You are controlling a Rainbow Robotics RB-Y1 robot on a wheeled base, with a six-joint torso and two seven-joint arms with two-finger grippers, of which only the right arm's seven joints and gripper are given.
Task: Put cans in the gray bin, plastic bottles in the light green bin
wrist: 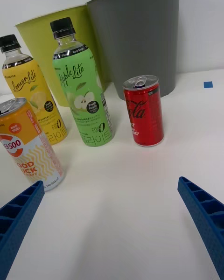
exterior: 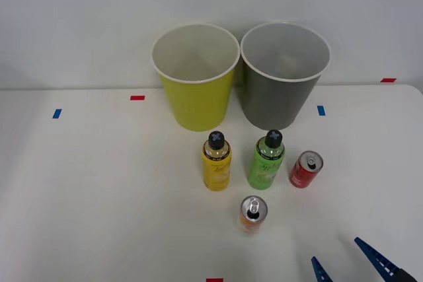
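While the right gripper (exterior: 349, 257) waits spread at lower right, the upright orange can (exterior: 252, 213) probably stands nearest, up-left.

Two tapered round bins stand touching at upper centre, yellow-green bin (exterior: 196, 90) left, dark gray bin (exterior: 281, 90) right. Below them, upright: yellow-labelled plastic bottle (exterior: 216, 162), bright green plastic bottle (exterior: 266, 160), red metal can (exterior: 305, 170), and lower, orange metal can (exterior: 252, 214).

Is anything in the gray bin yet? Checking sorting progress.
No, the gray bin shows a bare pale inside; both cans stand on the table.
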